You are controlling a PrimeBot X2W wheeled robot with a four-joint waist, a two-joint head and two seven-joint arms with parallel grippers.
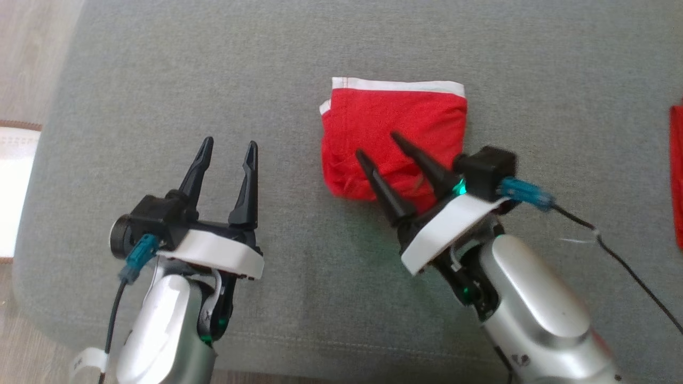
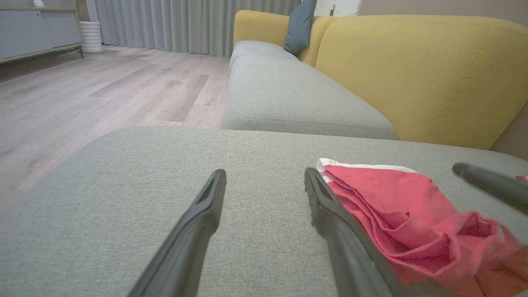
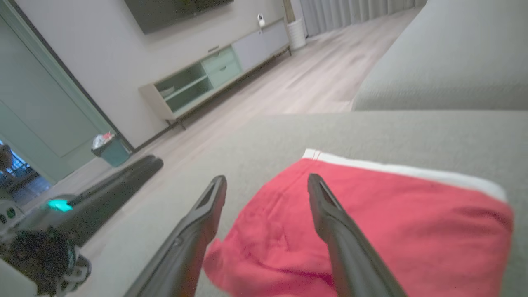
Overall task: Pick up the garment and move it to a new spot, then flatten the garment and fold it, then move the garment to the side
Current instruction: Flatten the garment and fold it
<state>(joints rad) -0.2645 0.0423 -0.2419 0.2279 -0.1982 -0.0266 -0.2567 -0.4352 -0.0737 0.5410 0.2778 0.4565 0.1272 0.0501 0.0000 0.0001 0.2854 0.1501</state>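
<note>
Red garment (image 1: 395, 120), folded, white waistband along its far edge: lay near the middle of the grey sofa cushion (image 1: 160, 80). Right gripper (image 1: 378, 144): was poised over the garment's near part, fingers spread wide, nothing held. Left gripper (image 1: 229, 142): stood left of the garment, apart from it, fingers wide, empty. Second red cloth (image 1: 676, 176): lay at the cushion's right, partly cut off.

Soft daylight covers the cushion (image 1: 160, 80); shadows are faint. A green lamp (image 1: 458, 186) on the right end effector (image 1: 378, 144) tints it. A white patch (image 1: 13, 186) at the head view's left is blown out. Wrist views look paler, softer.
</note>
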